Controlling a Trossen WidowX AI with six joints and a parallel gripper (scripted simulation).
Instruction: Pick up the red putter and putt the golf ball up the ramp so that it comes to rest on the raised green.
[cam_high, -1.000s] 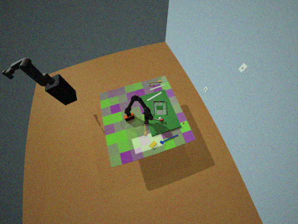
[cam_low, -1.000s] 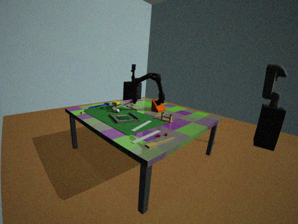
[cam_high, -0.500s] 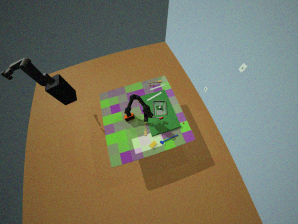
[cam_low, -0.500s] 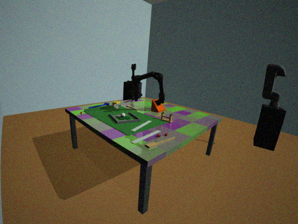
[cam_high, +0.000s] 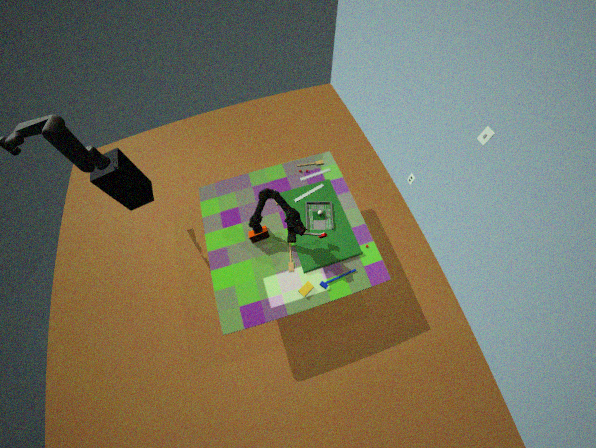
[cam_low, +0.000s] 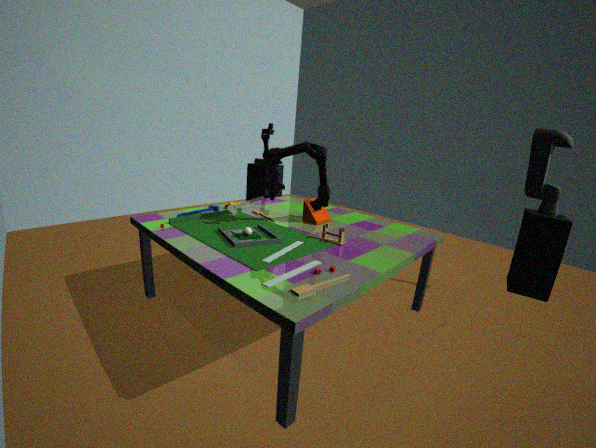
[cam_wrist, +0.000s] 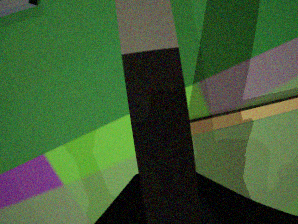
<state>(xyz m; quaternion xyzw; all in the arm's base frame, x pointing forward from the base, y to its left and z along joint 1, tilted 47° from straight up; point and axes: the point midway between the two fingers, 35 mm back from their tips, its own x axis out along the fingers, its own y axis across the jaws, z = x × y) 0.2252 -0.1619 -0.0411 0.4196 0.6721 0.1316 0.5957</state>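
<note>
White, the golf ball (cam_low: 248, 230) sits inside the grey-walled raised green (cam_low: 249, 235), on the dark green mat (cam_high: 330, 235) that covers the middle of the table (cam_low: 395, 255). The tool (cam_high: 299, 231) is clamped on the red putter (cam_high: 318, 234): the shaft runs from the fingers out across the mat and ends in a red head that lies short of the raised green. In the wrist view the shaft is a dark bar down the middle, grey at its far end. A blue putter (cam_high: 338, 278) and a yellow block (cam_high: 306, 288) lie near one table corner; a wooden putter (cam_low: 320, 285) and two white strips lie toward the opposite corner.
</note>
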